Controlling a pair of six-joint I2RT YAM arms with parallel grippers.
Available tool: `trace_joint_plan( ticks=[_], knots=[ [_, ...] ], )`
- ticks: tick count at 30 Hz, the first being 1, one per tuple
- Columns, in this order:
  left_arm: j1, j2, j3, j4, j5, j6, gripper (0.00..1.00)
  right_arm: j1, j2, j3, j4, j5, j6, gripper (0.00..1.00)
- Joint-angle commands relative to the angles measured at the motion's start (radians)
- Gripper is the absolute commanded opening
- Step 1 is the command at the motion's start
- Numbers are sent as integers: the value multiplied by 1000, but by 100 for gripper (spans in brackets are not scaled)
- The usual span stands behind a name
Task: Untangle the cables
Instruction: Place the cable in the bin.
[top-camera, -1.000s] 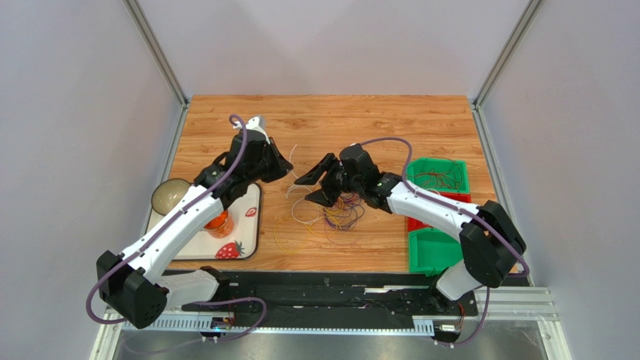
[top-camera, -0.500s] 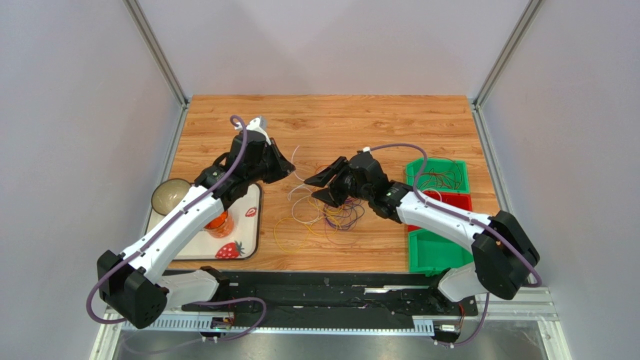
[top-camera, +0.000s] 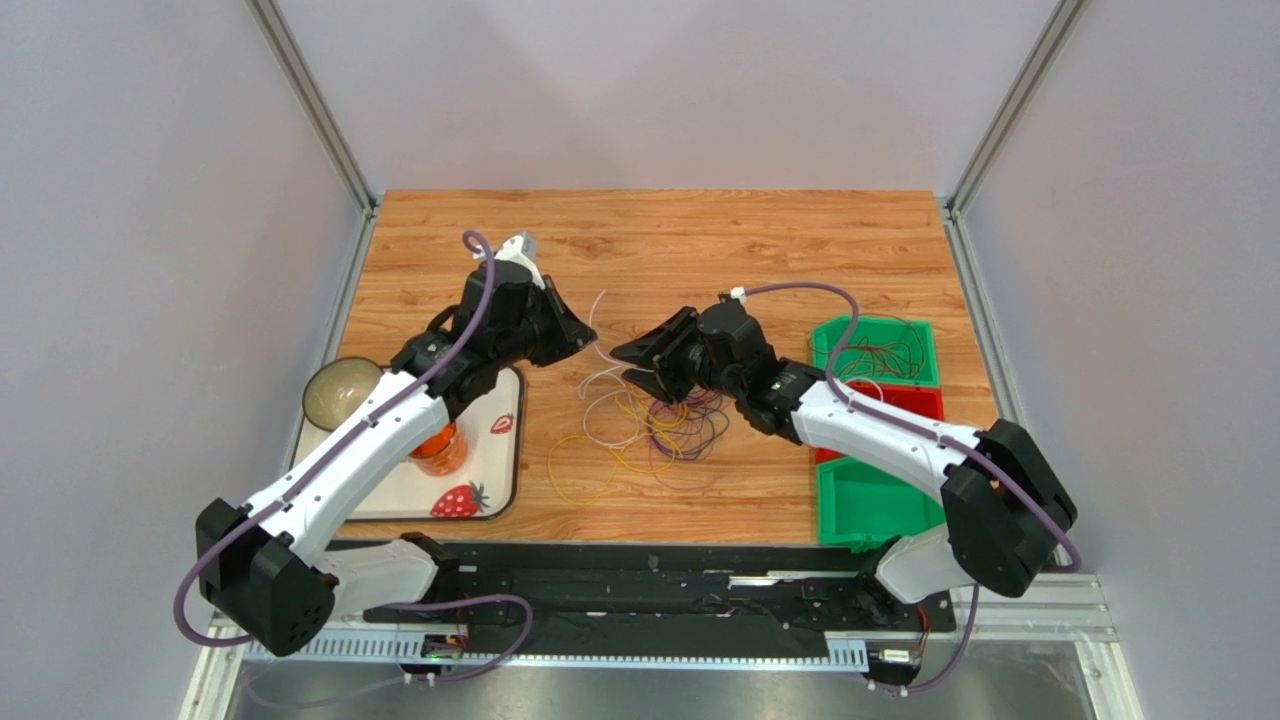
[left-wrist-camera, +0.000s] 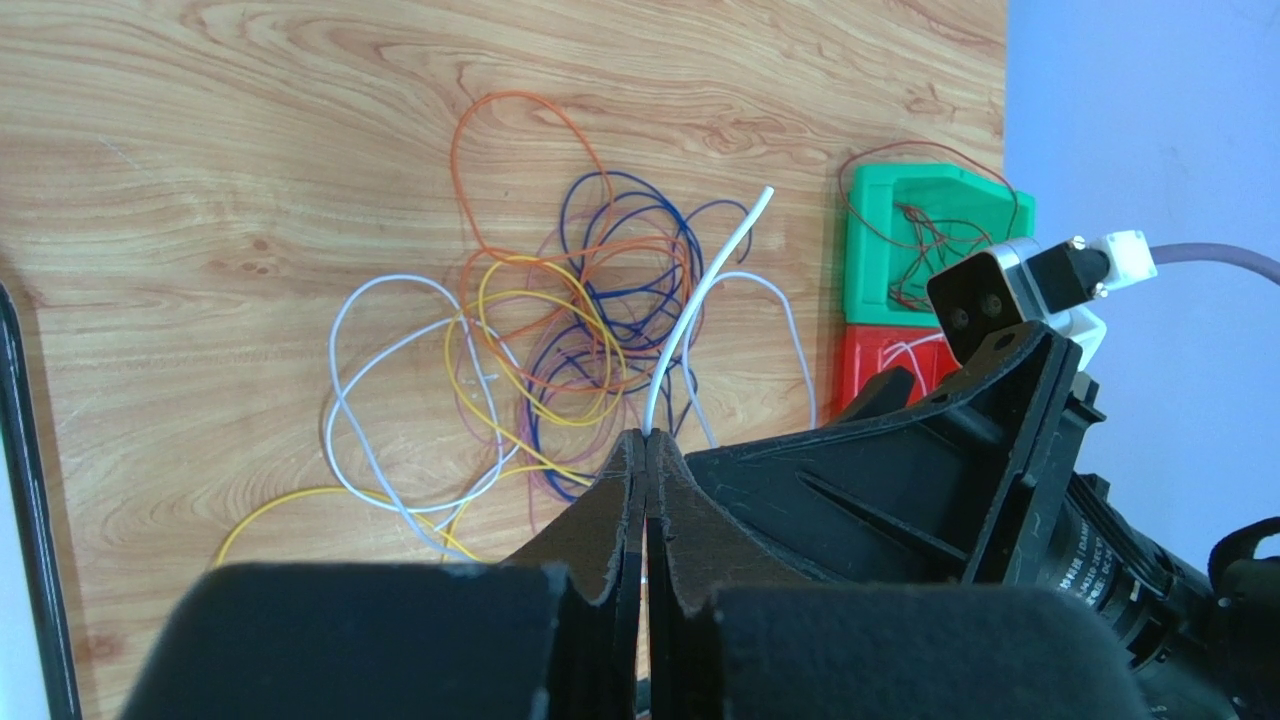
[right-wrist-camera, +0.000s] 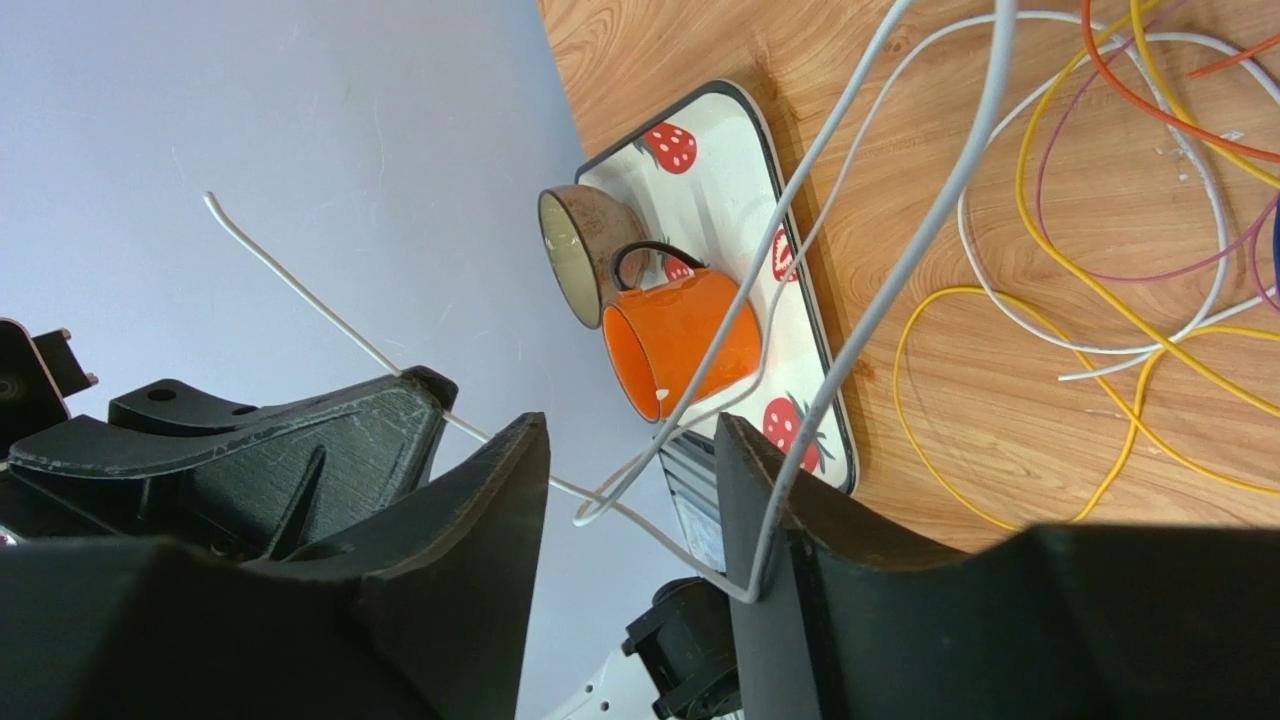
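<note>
The cables lie as a tangle of orange, yellow, blue, purple and white loops on the wooden table, also in the left wrist view. My left gripper is shut on a white cable, whose free end sticks up past the tips. In the top view the left gripper hovers left of the tangle. My right gripper faces it closely. In the right wrist view the right gripper is open, and the white cable runs between its jaws, against the right finger.
A strawberry-print tray at the left holds an orange mug and a brown cup. Green bins and a red bin stand at the right; the far green bin holds thin wires.
The right gripper has partly closed its jaws near the left gripper and the raised white cable. The left gripper has shifted slightly right, still holding the cable.
</note>
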Motion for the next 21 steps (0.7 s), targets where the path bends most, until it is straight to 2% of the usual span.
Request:
trace_joint_plan(
  ticks=[1,2,5,6,8,13,14,16,17,20,21],
  knots=[
    [2,5,-13,42,14,-11,0,4,25,58,39,19,6,44],
    [2,5,-14,46,17,-11,0,4,32,62,39,16,6,42],
    [2,8,-19,51,21,-11,0,4,41,70,39,12,5,26],
    [2,9,-22,51,21,-13,0,4,41,71,35,13,5,13],
    [2,11,-22,52,24,-11,0,4,39,73,22,19,3,1],
    [2,9,-18,57,55,21,0,2,18,82,-13,44,-15,0],
    [2,11,-11,51,61,30,20,1,7,87,-19,45,-30,0],
    [2,-3,8,17,66,59,41,-2,-2,110,-30,38,-58,0],
    [2,-9,18,0,63,70,57,-7,-8,146,-60,32,-98,0],
    [3,-51,67,-101,20,127,74,-17,-17,235,-120,1,-153,0],
    [3,-67,103,-136,3,165,75,-21,-21,255,-137,-25,-190,0]
  ],
)
